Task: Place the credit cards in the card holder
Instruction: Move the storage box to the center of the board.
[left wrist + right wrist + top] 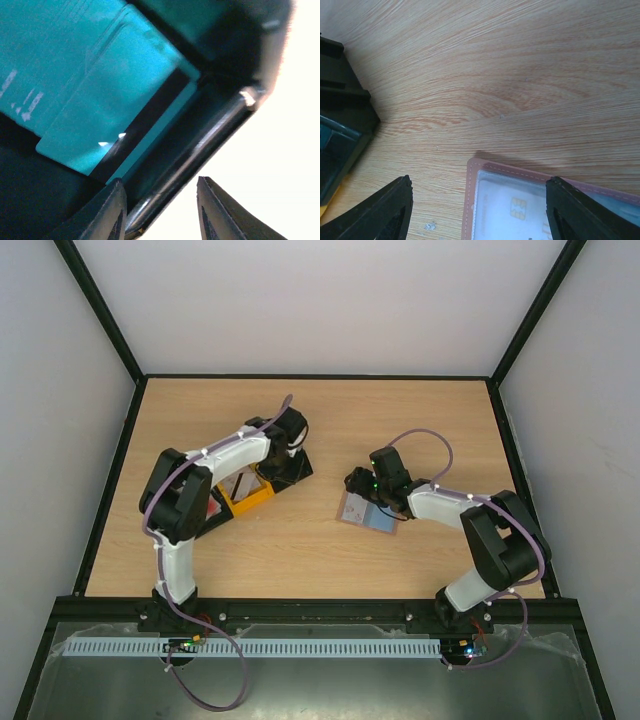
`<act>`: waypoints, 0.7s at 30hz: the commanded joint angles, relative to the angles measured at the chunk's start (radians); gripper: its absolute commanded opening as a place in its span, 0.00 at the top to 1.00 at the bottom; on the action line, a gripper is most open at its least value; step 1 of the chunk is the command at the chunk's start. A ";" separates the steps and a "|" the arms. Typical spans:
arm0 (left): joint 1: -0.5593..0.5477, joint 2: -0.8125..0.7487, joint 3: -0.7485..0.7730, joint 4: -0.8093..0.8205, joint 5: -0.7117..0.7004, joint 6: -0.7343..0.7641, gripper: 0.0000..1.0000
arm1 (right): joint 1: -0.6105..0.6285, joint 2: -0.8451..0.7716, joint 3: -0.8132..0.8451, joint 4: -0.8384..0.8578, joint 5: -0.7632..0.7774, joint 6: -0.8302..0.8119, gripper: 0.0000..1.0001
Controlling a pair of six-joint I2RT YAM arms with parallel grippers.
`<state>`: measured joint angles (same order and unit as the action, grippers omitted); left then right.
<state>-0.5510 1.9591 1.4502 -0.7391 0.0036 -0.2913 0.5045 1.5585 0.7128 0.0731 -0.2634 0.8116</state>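
Straddling the black tray rim (200, 145) at lower centre, the spread left claw (161, 202) could be shut on it, the credit cards (115, 100) missed.

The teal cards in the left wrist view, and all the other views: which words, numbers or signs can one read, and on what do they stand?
No text can be read with certainty.
On the teal plastic cards: white printed marks near the left edge, too blurred to read.
On the pale card with a gold chip, inside the flat brown leather-like card holder: no legible print.
Top view: everything is too small.
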 commanded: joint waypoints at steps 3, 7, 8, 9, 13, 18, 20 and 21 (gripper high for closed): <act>-0.006 0.000 0.187 -0.055 0.048 0.043 0.49 | 0.006 -0.041 -0.016 0.023 0.005 0.000 0.28; 0.017 0.052 0.272 -0.057 0.022 0.109 0.47 | 0.008 -0.039 -0.038 0.129 -0.094 0.002 0.29; 0.028 0.067 0.278 -0.057 0.024 0.136 0.49 | 0.011 -0.041 -0.046 0.158 -0.109 0.001 0.29; 0.042 0.083 0.281 -0.057 0.017 0.174 0.50 | 0.016 -0.038 -0.049 0.177 -0.113 0.000 0.29; 0.073 0.141 0.282 -0.071 -0.019 0.263 0.53 | 0.047 -0.027 -0.031 0.190 -0.112 -0.025 0.30; 0.110 0.205 0.316 -0.088 0.018 0.329 0.51 | 0.101 -0.003 -0.009 0.200 -0.097 -0.051 0.30; 0.118 0.229 0.343 -0.101 0.014 0.345 0.48 | 0.127 0.022 0.012 0.179 -0.085 -0.060 0.30; 0.120 0.240 0.357 -0.109 0.002 0.353 0.47 | 0.137 0.034 0.020 0.174 -0.079 -0.062 0.30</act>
<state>-0.4412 2.1647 1.7401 -0.7967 0.0109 -0.0109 0.6029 1.5517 0.6865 0.2371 -0.3649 0.7849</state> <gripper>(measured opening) 0.511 0.702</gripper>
